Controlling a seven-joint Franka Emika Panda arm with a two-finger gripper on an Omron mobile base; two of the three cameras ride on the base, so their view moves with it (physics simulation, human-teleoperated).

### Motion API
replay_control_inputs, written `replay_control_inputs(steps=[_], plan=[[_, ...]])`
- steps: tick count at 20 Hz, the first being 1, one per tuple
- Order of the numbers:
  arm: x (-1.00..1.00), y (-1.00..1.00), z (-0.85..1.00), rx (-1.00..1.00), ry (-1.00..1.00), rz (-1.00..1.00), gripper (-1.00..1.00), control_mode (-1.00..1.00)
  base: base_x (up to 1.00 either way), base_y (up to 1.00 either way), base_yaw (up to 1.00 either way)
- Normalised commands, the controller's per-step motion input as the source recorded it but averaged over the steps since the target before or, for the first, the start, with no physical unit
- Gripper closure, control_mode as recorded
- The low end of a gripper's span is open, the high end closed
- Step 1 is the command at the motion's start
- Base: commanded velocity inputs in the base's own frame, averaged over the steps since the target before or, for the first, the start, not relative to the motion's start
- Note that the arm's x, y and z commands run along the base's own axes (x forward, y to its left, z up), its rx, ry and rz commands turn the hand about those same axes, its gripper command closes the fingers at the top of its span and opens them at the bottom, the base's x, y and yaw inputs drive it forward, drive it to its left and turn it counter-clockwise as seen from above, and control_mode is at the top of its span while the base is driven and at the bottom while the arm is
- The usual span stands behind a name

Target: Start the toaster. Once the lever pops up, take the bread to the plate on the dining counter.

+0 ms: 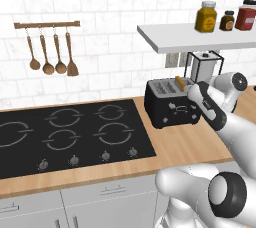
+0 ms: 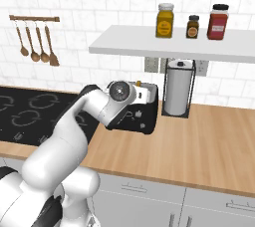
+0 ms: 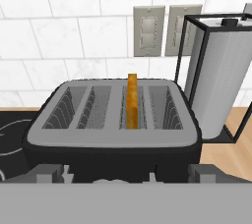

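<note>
Bread stands on edge in the third slot from the left as the hand view shows it, crust edge toward the camera, upper part sticking up above the slotted top; its face runs front to back along the slot. Toaster sits on the wooden worktop, just right of the black hob, near the back wall, long axis running roughly along the wall, knobs on the front face toward the worktop's front edge.

Gripper is right at the toaster's front, low, looking across the top; fingertips spread wide, one near each front corner, nothing between them. Bread is ahead of the hand and higher than the tips, roughly centred between them.

Room: paper towel roll in a black wire holder stands just beside the toaster's right end, close to the back wall. White shelf with three jars overhangs behind and above. Open worktop in front of the toaster and further right past the holder. Utensil rail with wooden spoons hangs on the wall above the hob, well apart.
</note>
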Motion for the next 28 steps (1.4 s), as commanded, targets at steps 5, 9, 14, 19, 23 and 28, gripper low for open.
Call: replay_control_inputs(steps=[5,9,14,19,23,28], plan=[[0.0,0.0,0.0,0.0,0.0,0.0,-1.0,-1.0,0.0,0.0,0.0],[0.0,0.0,0.0,0.0,0.0,0.0,-1.0,-1.0,0.0,0.0,0.0],[0.0,0.0,0.0,0.0,0.0,0.0,-1.0,-1.0,0.0,0.0,0.0],[0.0,0.0,0.0,0.0,0.0,0.0,-1.0,-1.0,0.0,0.0,0.0],[0.0,0.0,0.0,0.0,0.0,0.0,-1.0,-1.0,0.0,0.0,0.0],[0.09,-0.03,0.0,0.0,0.0,0.0,-1.0,-1.0,0.0,0.0,0.0]])
